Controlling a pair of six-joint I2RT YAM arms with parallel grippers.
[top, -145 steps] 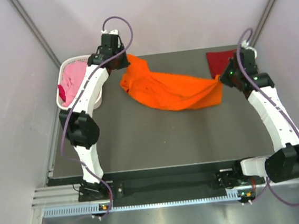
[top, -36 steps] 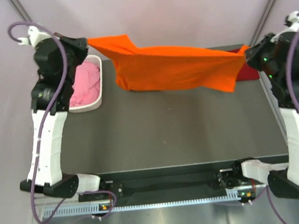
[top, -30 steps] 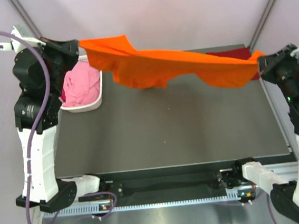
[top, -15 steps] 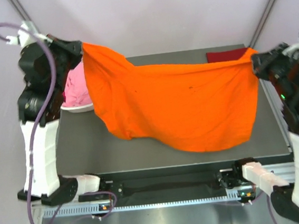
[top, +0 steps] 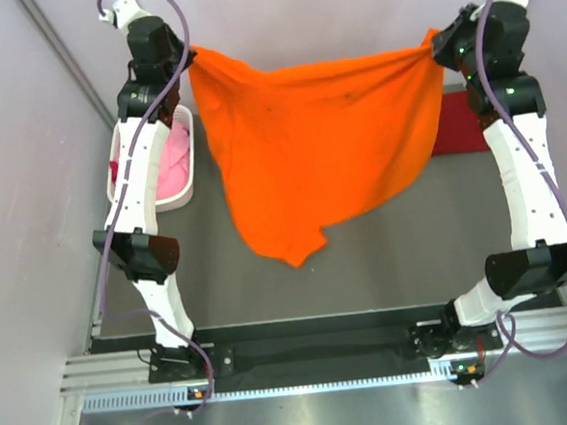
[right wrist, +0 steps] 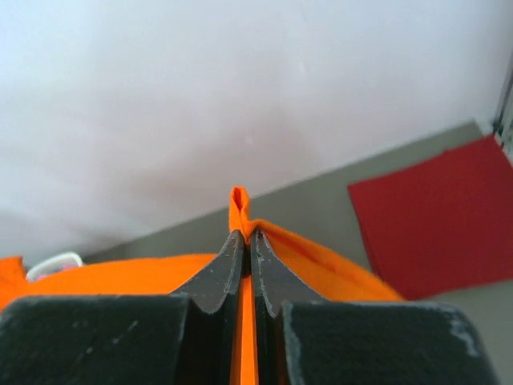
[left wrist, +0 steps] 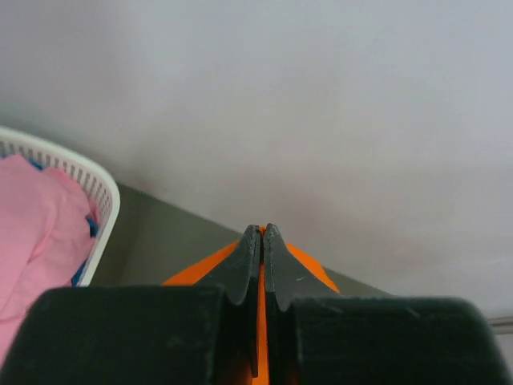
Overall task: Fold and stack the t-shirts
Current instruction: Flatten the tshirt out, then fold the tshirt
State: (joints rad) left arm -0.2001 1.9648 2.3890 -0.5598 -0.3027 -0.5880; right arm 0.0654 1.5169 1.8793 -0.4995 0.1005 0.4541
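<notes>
**Orange shirt held spread in the air between both arms**

Left hand (top: 179,62) is clamped shut on one top corner of the orange shirt (top: 317,139). In the left wrist view, cloth is pinched between the closed fingers.

Right hand (top: 438,45) is likewise clamped on the opposite top corner, and a small fold of cloth pokes out past its fingertips.

The shirt hangs as a wide sheet above the far half of the surface (top: 417,240), and its lower edge narrows to a point nearer the left arm.

The pink shirt (top: 173,165) lies in the white basket (top: 167,203) at far left. The dark red shirt (top: 457,135) lies flat on the surface at far right, partly hidden behind the orange one.
</notes>
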